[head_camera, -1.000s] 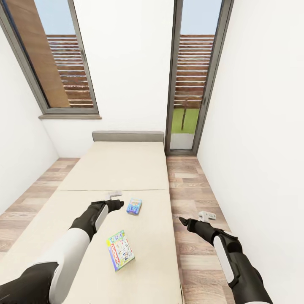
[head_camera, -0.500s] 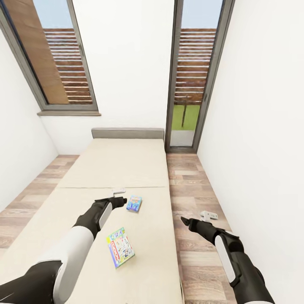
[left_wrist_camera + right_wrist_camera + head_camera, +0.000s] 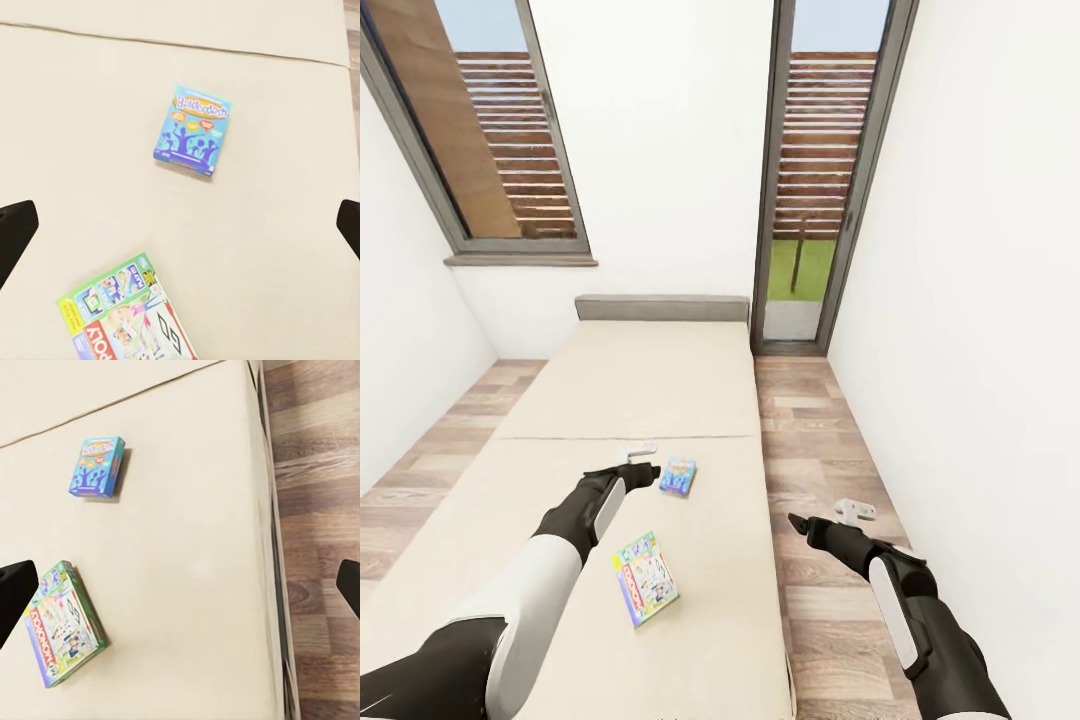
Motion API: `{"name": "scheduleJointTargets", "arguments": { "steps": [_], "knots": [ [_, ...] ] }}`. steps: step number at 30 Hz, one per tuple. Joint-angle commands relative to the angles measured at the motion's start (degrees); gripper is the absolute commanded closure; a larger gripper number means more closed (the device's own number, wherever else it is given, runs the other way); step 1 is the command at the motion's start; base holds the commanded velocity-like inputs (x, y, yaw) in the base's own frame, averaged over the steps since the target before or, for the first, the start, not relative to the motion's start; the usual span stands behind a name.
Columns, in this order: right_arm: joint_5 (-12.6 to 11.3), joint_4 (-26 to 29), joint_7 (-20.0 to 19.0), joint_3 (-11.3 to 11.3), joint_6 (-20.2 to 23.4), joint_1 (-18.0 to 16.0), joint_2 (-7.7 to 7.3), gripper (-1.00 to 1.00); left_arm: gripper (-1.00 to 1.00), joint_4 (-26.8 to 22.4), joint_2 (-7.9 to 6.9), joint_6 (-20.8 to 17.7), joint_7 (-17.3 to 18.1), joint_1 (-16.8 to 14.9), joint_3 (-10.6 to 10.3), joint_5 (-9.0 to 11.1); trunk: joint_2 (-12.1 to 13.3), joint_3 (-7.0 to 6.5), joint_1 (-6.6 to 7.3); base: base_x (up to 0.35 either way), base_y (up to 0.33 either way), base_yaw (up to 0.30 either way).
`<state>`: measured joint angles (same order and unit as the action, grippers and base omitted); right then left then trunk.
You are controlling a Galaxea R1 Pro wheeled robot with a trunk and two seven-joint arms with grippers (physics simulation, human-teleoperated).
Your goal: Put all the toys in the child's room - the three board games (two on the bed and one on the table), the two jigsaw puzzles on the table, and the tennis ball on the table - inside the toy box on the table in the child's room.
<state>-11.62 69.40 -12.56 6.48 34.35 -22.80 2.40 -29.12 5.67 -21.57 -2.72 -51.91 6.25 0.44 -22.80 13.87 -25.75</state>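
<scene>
Two board games lie flat on the beige bed [image 3: 610, 400]. The small blue game [image 3: 678, 478] [image 3: 193, 130] [image 3: 97, 466] is farther up the bed. The green and white Monopoly box [image 3: 645, 578] [image 3: 124, 315] [image 3: 64, 622] lies nearer me. My left gripper [image 3: 643, 463] [image 3: 180, 229] hovers open above the mattress just left of the blue game, touching nothing. My right gripper [image 3: 822, 517] [image 3: 180, 585] hangs open and holds nothing, over the wooden floor beyond the bed's right edge. The table and toy box are out of view.
The bed's grey headboard [image 3: 662, 308] stands against the far white wall between a window [image 3: 490, 140] and a tall glass door [image 3: 820, 170]. A strip of wooden floor [image 3: 820, 440] runs between the bed and the right wall [image 3: 980, 300].
The whole view has shifted slightly as the camera moved. My left gripper has edged a little toward the blue game. Both games lie where they were.
</scene>
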Motion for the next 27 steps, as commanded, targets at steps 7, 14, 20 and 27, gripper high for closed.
{"name": "scheduleJointTargets", "arguments": {
  "steps": [7, 14, 20, 27],
  "knots": [
    [-0.11, 0.05, 1.71, 0.21, 0.41, -0.13, 0.1, -1.0, -1.0, -0.22, 0.08, -0.32, -0.09, -0.03, 0.18, 0.08, -0.12, 0.77, -0.03, 0.0, 0.0, 0.0],
    [-0.07, 0.13, 5.51, 0.26, 3.0, -0.67, 0.09, -1.0, -1.0, -0.23, 0.16, -0.24, -0.09, -0.03, 0.17, 0.08, -0.12, 1.42, -0.03, 0.0, 0.0, 0.0],
    [-0.22, 0.13, 9.17, 0.36, 6.37, -1.64, 0.12, -1.0, -1.0, -0.24, 0.11, -0.23, -0.09, -0.03, 0.17, 0.08, -0.12, 1.98, -0.03, 0.0, 0.0, 0.0],
    [-0.36, 0.04, 13.09, 0.43, 7.44, -2.24, 0.37, -1.0, -1.0, -0.24, 0.13, -0.23, -0.09, -0.03, 0.17, 0.06, -0.12, 2.64, -0.03, 0.0, 0.0, 0.0]
  ]
}}
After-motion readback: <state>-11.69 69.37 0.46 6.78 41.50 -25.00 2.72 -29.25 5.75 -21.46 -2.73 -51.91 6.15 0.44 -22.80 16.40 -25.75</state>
